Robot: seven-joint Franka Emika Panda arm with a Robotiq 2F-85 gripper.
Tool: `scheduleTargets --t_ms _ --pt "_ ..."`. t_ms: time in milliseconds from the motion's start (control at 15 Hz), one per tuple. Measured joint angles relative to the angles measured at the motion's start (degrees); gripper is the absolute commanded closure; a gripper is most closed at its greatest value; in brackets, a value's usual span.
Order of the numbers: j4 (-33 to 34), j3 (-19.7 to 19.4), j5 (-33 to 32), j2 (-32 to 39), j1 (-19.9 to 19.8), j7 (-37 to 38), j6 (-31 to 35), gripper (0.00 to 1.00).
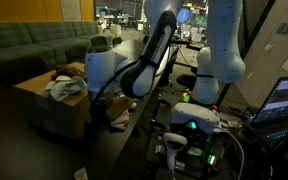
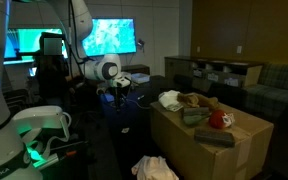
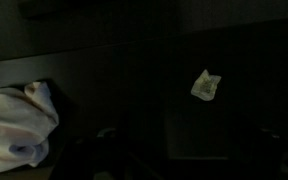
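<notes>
The room is dark. In both exterior views the white arm bends down over the dark table, and my gripper (image 2: 119, 90) (image 1: 120, 112) hangs low beside a cardboard box (image 2: 209, 145) (image 1: 39, 105). Nothing shows between its fingers, which seem open. The wrist view is almost black and the fingers are lost in it. It shows a small crumpled pale scrap (image 3: 206, 86) on the dark table, and a white cloth (image 3: 19, 125) at the lower left. Neither is touching the gripper.
Crumpled clothes (image 2: 189, 105) (image 1: 64, 85) and a red item (image 2: 217, 119) lie on top of the box. Another white cloth (image 2: 154, 168) lies on the table in front. A couch (image 1: 34, 45) runs behind the box, with lit screens (image 2: 109, 38) and a laptop (image 1: 284, 100) nearby.
</notes>
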Motion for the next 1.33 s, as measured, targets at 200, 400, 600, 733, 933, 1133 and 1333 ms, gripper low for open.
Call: scheduleTargets --t_ms 200,400,600,733,933,1133,1333 --pt "1.4 0.0 2.9 5.8 0.0 -4.1 4.0 0.00" --pt "5.2 -0.1 5.7 11.8 0.1 -8.9 4.2 0.00" --pt "9.9 -0.4 7.7 17.0 0.8 -12.3 4.2 0.00" --pt "12.9 -0.5 8.8 20.2 1.3 -14.0 4.2 0.00" --pt "16.7 -0.5 10.4 23.9 2.3 -16.2 4.2 0.00" --pt "20.1 -1.0 11.2 27.4 3.9 -17.2 4.2 0.00" --pt "23.4 -1.5 11.9 30.4 5.7 -17.3 4.3 0.00"
